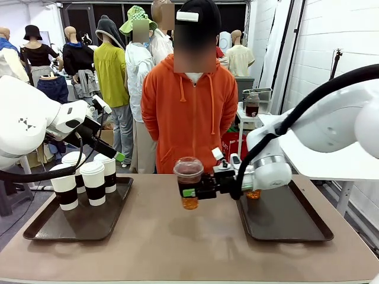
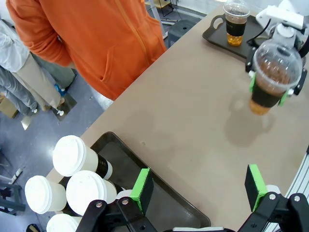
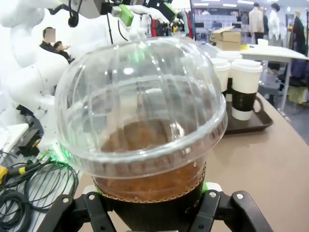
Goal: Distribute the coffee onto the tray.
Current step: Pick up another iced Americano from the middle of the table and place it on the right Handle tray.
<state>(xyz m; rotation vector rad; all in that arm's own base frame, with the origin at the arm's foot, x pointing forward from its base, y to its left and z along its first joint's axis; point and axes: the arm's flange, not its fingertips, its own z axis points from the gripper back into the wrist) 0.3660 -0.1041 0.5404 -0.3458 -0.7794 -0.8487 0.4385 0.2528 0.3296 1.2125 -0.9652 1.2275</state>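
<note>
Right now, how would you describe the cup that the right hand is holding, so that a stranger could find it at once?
Start at the brown table with a dark tray at each end. Between the trays, above the bare tabletop, the right hand is shut on a clear dome-lidded cup of brown drink. Its twin stands on the right tray; this one hangs in the air, and the others are white paper cups.

4 sleeved white cups [image 1: 93,182] upright, left tray | 1 clear cup [image 1: 189,183] upright, held mid-table | 1 clear cup [image 2: 235,22] on right tray
</note>
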